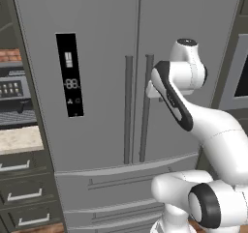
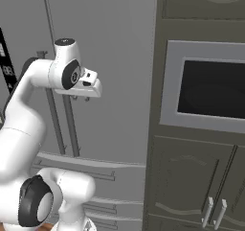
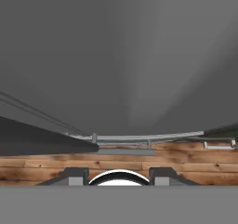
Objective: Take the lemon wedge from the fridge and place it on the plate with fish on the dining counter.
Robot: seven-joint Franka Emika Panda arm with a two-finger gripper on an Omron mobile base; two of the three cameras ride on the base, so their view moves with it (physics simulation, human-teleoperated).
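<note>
Two closed fridge (image 1: 97,82) doors in left base view, arm raised before the right handle. In right base view, tool (image 2: 80,98) just beside that door. In hand view, fingertips (image 3: 76,176) apart, holding nothing, facing grey steel above wood floor (image 3: 46,165).

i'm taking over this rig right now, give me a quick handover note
Pincer: fingers apart, nothing between them, held up in front of the right fridge door, close to its bar handle.
Fridge: both doors and the bottom drawers shut.
Done: arm is at the fridge; nothing fetched.
Left: open the fridge, find and take the lemon wedge, carry it to the plate with fish on the dining counter.
</note>
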